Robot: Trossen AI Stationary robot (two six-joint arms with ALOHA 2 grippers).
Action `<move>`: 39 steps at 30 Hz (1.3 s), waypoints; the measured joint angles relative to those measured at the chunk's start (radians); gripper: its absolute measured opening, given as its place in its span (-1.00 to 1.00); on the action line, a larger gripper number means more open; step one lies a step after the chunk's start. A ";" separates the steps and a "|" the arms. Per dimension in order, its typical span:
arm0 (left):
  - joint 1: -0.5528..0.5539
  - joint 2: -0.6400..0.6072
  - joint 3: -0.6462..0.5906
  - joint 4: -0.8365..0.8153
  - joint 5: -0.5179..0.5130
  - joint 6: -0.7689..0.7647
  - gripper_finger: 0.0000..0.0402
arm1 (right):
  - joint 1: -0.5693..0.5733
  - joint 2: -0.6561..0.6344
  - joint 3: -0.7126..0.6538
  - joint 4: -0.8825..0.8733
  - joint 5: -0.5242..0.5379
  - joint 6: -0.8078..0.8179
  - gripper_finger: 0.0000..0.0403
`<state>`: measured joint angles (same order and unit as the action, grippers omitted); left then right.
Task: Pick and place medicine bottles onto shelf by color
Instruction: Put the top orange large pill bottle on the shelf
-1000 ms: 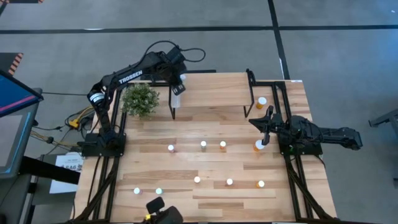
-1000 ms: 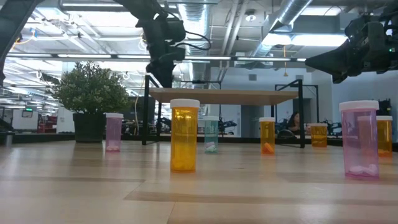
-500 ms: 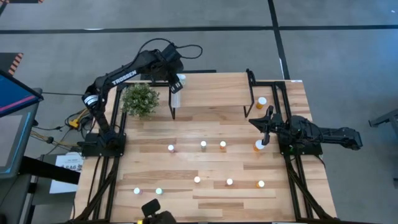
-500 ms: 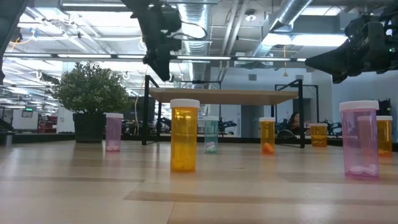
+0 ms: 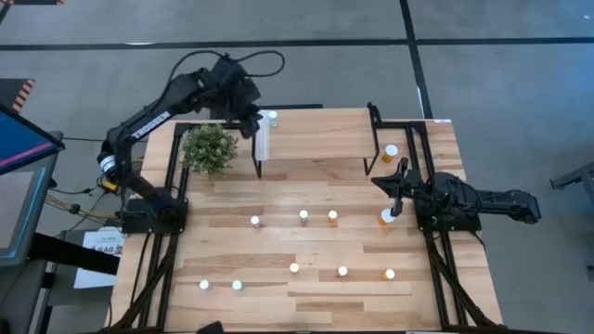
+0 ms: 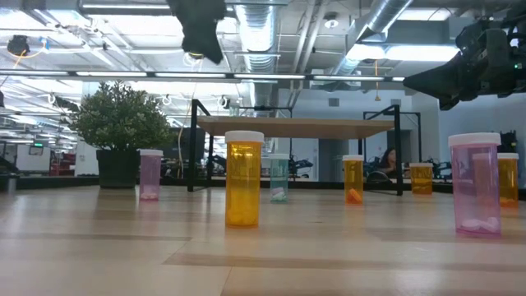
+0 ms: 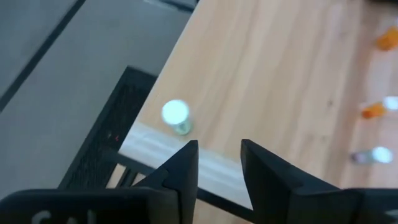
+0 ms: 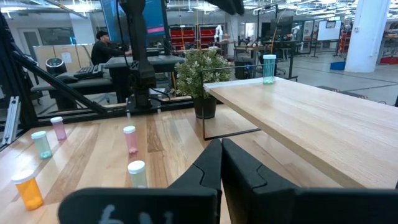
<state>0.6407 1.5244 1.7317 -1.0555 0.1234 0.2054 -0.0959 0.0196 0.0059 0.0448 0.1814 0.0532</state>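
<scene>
The shelf [image 5: 320, 134] stands at the table's far side. A green medicine bottle [image 5: 272, 118] stands upright on the shelf's far left corner, also seen in the left wrist view [image 7: 176, 116] and the right wrist view [image 8: 268, 67]. An orange bottle [image 5: 391, 151] stands at the shelf's right end. My left gripper [image 7: 217, 155] hangs open above and to the left of the green bottle, holding nothing; in the low view it is high above the shelf [image 6: 209, 51]. My right gripper [image 8: 221, 149] waits shut at the table's right [image 5: 394, 181]. Several bottles stand on the tabletop, such as a large orange one [image 6: 244, 178].
A potted plant [image 5: 209, 148] stands just left of the shelf, under my left arm. Loose bottles stand in two rows across the table's middle [image 5: 303, 216] and near part [image 5: 342, 272]. A pink bottle [image 6: 475, 185] stands close to the low camera.
My left gripper has risen well above the shelf and drawn back toward the table's far left corner, tipping less steeply. The green bottle stays standing on the shelf's far left corner.
</scene>
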 joint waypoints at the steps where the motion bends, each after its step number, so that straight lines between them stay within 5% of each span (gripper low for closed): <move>1: -0.006 -0.014 0.000 0.001 0.008 0.000 -0.52 | 0.000 0.000 0.000 0.000 0.000 0.000 -0.84; 10: -0.053 -0.181 -0.139 0.131 0.092 -0.009 -0.85 | 0.000 0.000 0.000 0.000 0.000 0.000 -0.84; 23: -0.094 -0.531 -0.656 0.570 0.298 -0.153 -1.00 | 0.000 0.000 0.000 0.000 0.000 0.000 -0.84; 31: -0.208 -0.699 -0.904 0.830 0.301 -0.268 -1.00 | 0.000 0.000 0.000 0.000 0.000 0.000 -0.84; 39: -0.361 -0.808 -0.966 0.847 0.245 -0.296 -1.00 | 0.000 0.000 0.000 0.000 0.000 0.000 -0.84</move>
<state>0.2795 0.7168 0.7657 -0.2081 0.3688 -0.0901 -0.0963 0.0196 0.0059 0.0448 0.1814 0.0532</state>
